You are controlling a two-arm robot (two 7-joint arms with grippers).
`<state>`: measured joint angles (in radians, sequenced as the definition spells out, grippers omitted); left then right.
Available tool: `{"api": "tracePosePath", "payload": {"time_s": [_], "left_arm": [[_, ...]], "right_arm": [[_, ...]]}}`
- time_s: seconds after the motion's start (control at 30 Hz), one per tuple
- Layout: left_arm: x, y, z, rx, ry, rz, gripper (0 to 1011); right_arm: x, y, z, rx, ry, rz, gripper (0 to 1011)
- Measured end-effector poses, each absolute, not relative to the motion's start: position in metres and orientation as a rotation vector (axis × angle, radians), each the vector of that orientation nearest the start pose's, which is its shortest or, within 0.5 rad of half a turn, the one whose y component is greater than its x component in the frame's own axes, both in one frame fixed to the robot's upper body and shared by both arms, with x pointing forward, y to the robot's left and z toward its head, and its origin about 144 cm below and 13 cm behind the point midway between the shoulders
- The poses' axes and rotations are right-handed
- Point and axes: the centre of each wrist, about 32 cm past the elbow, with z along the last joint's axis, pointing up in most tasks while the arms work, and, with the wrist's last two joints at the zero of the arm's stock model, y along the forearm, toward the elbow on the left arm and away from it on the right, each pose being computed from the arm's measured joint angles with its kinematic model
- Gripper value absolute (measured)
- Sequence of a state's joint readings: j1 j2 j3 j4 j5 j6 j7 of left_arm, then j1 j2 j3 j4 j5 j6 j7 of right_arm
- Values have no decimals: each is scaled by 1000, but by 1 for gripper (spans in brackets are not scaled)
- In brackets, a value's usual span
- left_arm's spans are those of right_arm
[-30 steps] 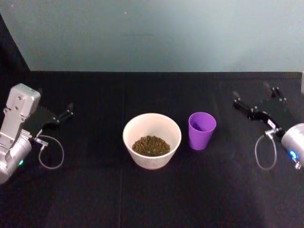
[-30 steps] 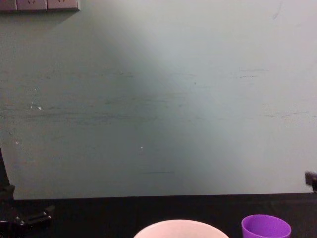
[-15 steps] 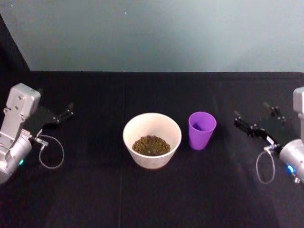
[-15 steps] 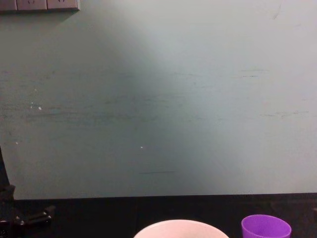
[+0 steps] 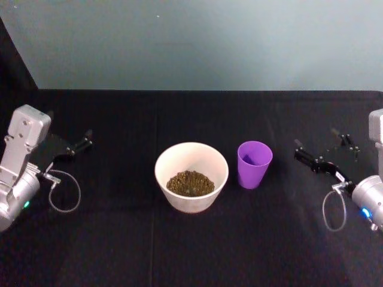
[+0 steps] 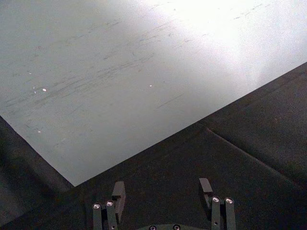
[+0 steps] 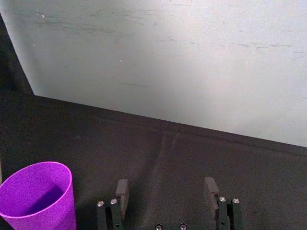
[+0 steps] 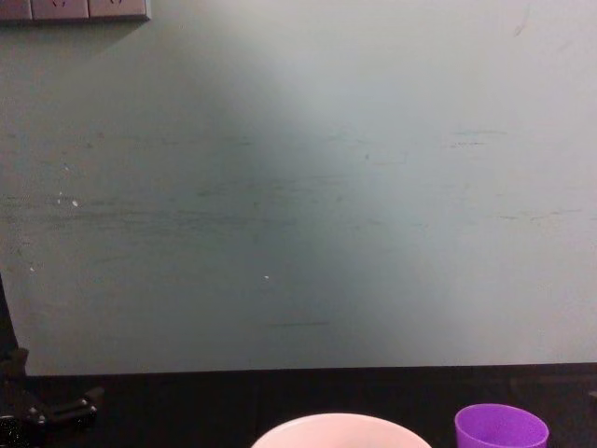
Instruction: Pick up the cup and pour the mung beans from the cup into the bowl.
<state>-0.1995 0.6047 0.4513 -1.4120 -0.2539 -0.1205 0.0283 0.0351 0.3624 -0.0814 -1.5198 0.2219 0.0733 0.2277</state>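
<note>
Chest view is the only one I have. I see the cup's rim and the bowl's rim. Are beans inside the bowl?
Observer: Yes, the head view shows mung beans lying in the bowl.
Operator: And the cup?
Observer: The cup stands upright, right of the bowl; no beans are visible inside.
Operator: Where is the right end effector?
Observer: The right end effector is open, right of the cup, apart from it.

No readable text, labels, brands or numbers anywhere. The cup (image 5: 255, 164) and the bowl (image 5: 191, 176) beside it are both unmarked. Nothing legible on the wall behind the bowl.
</note>
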Motion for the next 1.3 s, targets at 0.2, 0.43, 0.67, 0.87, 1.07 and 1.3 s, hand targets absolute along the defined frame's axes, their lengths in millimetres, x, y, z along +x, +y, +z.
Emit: {"api": "tracePosePath", "payload": {"time_s": [0.2,0.43,0.67,0.87,1.07,1.3], "left_arm": [[489,310,1140,304,-285,1248,1000],[489,310,1140,304,-285,1248,1000],[489,310,1140,304,-285,1248,1000],[489,310,1140,304,-285,1248,1000],[489,310,1140,304,-285,1248,1000],[489,310,1140,304,-285,1248,1000]], "right_arm": [[468,-314,1148,-197,-5,-1283,1003],[468,-314,1148,-198,-6,-1282,1003],[468,-314,1149,-198,-6,-1282,1003],[468,-314,1149,-199,-6,-1282,1003],[468,-314,1149,-199,-6,-1282,1003],[468,-314,1149,-199,-6,-1282,1003]]}}
